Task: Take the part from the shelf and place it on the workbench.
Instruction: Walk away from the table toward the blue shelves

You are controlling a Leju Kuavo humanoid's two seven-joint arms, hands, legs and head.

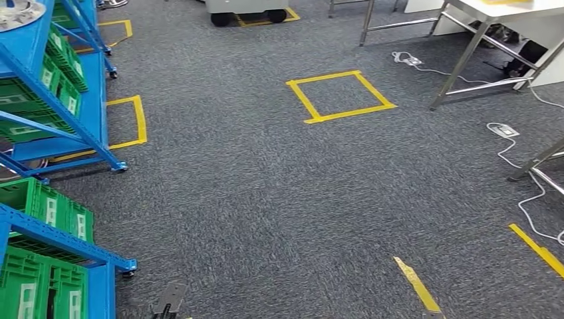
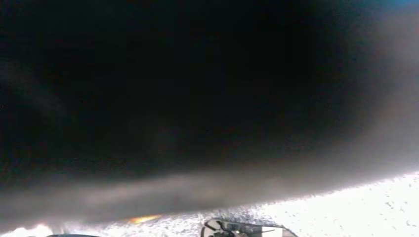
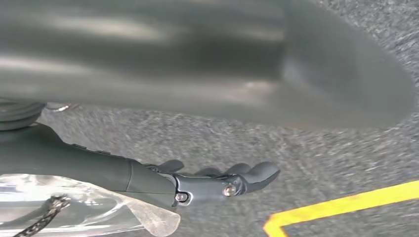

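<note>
Grey carpet covers the floor, marked with a yellow tape square far ahead, another tape outline beside the shelf, and short tape strips near on the right. Blue shelf units stand along the left, holding green crates on the near unit and more green crates on the far one; a round metal piece lies on top of the far unit, though whether it is the part cannot be told. Far right, metal table legs carry a pale tabletop, with white cables trailing over the carpet near them. In the right wrist view the right hand hangs over the carpet with its fingers stretched out nearly straight and lying together, and nothing between them that can be seen; a clear plastic cover with a braided cable inside, part of the robot, lies against the wrist side of the arm. A yellow tape corner crosses the carpet below the fingers. The left wrist view is dark and blurred, so the left hand's state cannot be told.
</note>
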